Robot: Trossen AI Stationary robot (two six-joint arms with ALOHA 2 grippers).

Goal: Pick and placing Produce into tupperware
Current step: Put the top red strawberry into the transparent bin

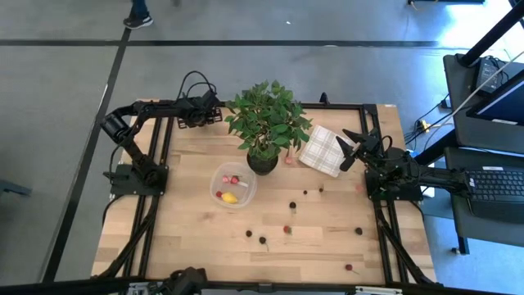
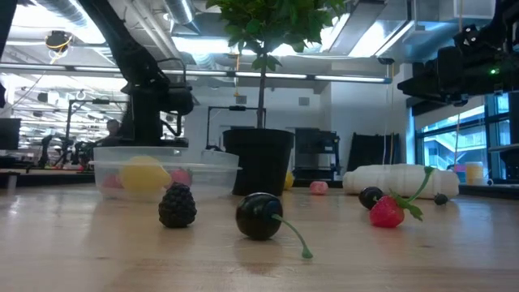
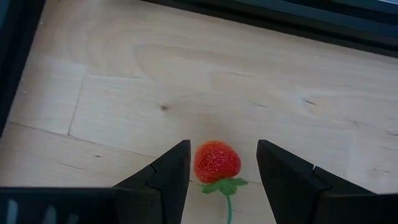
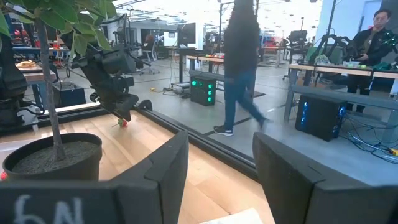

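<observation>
A red strawberry [image 3: 217, 162] with green leaves and a stem lies on the wood at the table's far left. My left gripper [image 3: 224, 165] slants down over it, open. Its fingers stand on either side of the berry with a gap showing on each side. The right wrist view shows the same gripper [image 4: 124, 118] and berry [image 4: 122, 123]. The clear tupperware [image 1: 233, 186] sits left of centre and holds a yellow piece [image 1: 230, 197] and red ones. Loose produce dots the near half, such as a piece [image 1: 287, 229] and a dark cherry [image 2: 259, 216]. My right gripper [image 1: 350, 152] waits level and open at the right.
A leafy potted plant [image 1: 266, 123] stands behind the tupperware. A folded white checked cloth [image 1: 323, 150] lies to its right, under my right gripper. Black frame rails [image 1: 164, 164] run along the table's sides. A person [image 4: 242, 62] walks on the floor beyond the far edge.
</observation>
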